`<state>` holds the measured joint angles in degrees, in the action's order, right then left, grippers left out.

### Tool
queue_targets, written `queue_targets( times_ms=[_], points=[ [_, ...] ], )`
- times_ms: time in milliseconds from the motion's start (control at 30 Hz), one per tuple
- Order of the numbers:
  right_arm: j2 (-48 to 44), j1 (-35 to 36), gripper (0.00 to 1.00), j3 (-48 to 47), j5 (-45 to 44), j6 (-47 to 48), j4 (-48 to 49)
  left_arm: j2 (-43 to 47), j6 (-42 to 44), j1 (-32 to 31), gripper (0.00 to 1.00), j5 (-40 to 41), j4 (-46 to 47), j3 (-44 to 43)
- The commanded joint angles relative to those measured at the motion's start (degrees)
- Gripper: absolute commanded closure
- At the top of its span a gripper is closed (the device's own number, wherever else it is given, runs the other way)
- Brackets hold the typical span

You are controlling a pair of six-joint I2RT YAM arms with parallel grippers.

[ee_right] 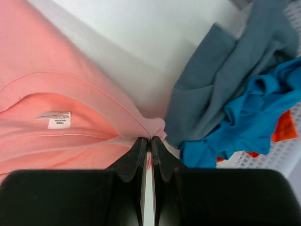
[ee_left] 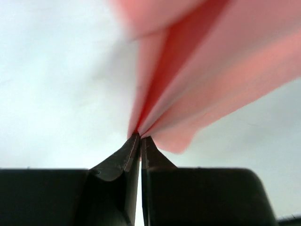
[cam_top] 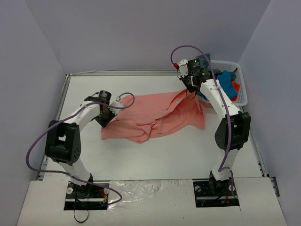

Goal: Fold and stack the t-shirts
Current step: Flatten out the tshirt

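Nearby, lattice basket (cam_top: pixel 242 87), grey-blue shirt (ee_right: pixel 221 80) spilling out beside pinched salmon shirt (cam_top: pixel 160 117)

The right claw (ee_right: pixel 150 141) grips the salmon-pink t-shirt (ee_right: pixel 51 80) by its bottom hem. Just beside lie a grey-blue t-shirt (ee_right: pixel 221 80) and a blue t-shirt (ee_right: pixel 254 117).

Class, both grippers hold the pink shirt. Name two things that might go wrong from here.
The left gripper pinches only a thin bunch of the pink shirt; it may slip when pulled.
The right gripper holds the bottom hem beside the grey shirt spilling from the basket; a pull might drag it along.
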<state>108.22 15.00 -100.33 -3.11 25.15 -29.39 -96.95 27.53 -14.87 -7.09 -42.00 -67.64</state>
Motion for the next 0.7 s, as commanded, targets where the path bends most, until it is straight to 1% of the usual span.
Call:
queue_targets(
  times_ms=[0, 33, 100, 133, 167, 200, 300, 367, 400, 433, 467, 500, 533, 567, 600, 667],
  points=[
    [-2.13, -0.59, 1.00, -6.53, -1.90, 0.08, -0.41, 3.26, -2.39, 7.81, 0.98, 8.92, -0.54, -7.84],
    [-2.58, -0.59, 1.00, -7.58, -1.29, -0.01, -0.32, 2.99, -3.26, 9.23, 0.98, 11.29, -0.45, -11.26],
    [-4.50, -0.85, 1.00, -10.30, -0.32, -0.45, -0.41, 2.90, -4.67, 11.87, 0.97, 14.02, 0.42, -14.61],
    [-5.21, -1.03, 1.00, -10.93, 0.38, -0.62, -0.41, 3.43, -5.81, 14.32, 0.98, 14.99, 0.77, -16.02],
    [-6.09, -1.20, 1.00, -11.46, 2.22, -0.80, -0.41, 3.95, -6.60, 15.74, 0.98, 16.31, 1.47, -18.65],
    [-8.01, -1.73, 1.00, -11.64, 2.76, -0.97, -0.50, 5.26, -7.13, 17.58, 0.98, 16.41, 1.83, -19.63],
    [-11.53, -2.43, 1.00, -9.10, 8.46, 0.25, -0.58, 8.43, -7.93, 21.11, 0.98, 18.87, 4.81, -20.43],
    [-15.66, -3.05, 1.00, -3.75, 10.92, 2.53, -0.41, 13.08, -7.40, 22.86, 0.98, 18.26, 7.70, -17.55],
    [-18.20, -3.23, 1.00, -1.73, 11.46, 3.41, -0.41, 14.66, -6.79, 23.05, 0.98, 16.86, 8.07, -16.14],
    [-19.18, -3.75, 1.00, 2.47, 12.07, 4.20, -0.41, 18.07, -4.35, 23.13, 0.98, 14.93, 8.07, -14.56],
    [-20.24, -4.02, 1.00, 4.69, 12.43, 5.60, -0.41, 19.94, -3.80, 23.05, 0.98, 13.96, 8.86, -12.71],
    [-22.07, -4.28, 1.00, 6.97, 13.13, 6.49, -0.41, 21.61, -3.54, 23.05, 0.98, 11.60, 9.04, -8.78],
    [-22.87, -4.63, 1.00, 11.61, 13.40, 7.36, -0.41, 24.41, -1.88, 23.05, 0.98, 9.49, 8.69, -6.91],
    [-23.49, -4.72, 1.00, 13.83, 13.57, 8.77, -0.23, 25.65, -1.52, 22.79, 0.98, 7.81, 7.82, -5.07],
    [-23.76, -4.72, 1.00, 15.76, 13.57, 9.13, -0.23, 27.15, -1.08, 22.70, 0.98, 4.49, 7.20, -1.66],
    [-22.89, -4.81, 1.00, 20.15, 12.70, 9.74, -0.23, 27.77, 0.59, 22.17, 0.98, 1.22, 4.57, 1.18]
  ],
)
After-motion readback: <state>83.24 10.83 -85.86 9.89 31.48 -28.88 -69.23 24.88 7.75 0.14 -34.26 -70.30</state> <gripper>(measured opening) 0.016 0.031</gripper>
